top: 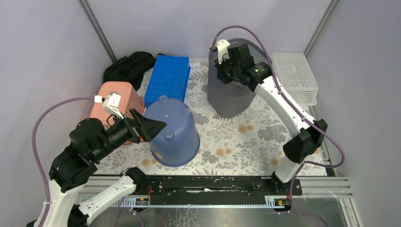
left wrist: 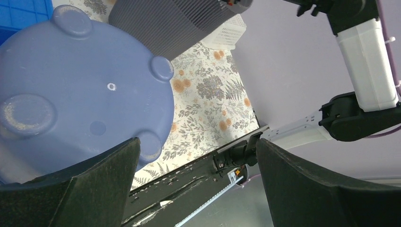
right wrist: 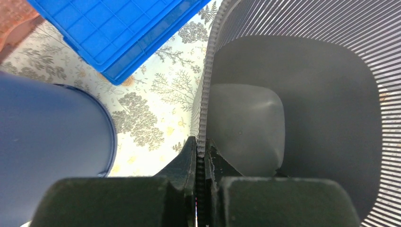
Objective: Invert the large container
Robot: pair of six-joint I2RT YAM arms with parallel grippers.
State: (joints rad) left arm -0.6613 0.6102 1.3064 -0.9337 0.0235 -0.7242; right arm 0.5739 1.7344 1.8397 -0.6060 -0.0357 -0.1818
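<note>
Right gripper [right wrist: 201, 158] pinches the rim of the grey bin [top: 231, 100], far edge of the table [top: 246, 137]. Left gripper [left wrist: 197, 144] gapes, empty.

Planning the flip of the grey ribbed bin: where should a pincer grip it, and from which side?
Its thin top rim, from above, one finger inside the wall and one outside. The grey ribbed bin stands upright and open-topped, and its body looks too wide to span. The right pincer is shut on that rim this way.
</note>
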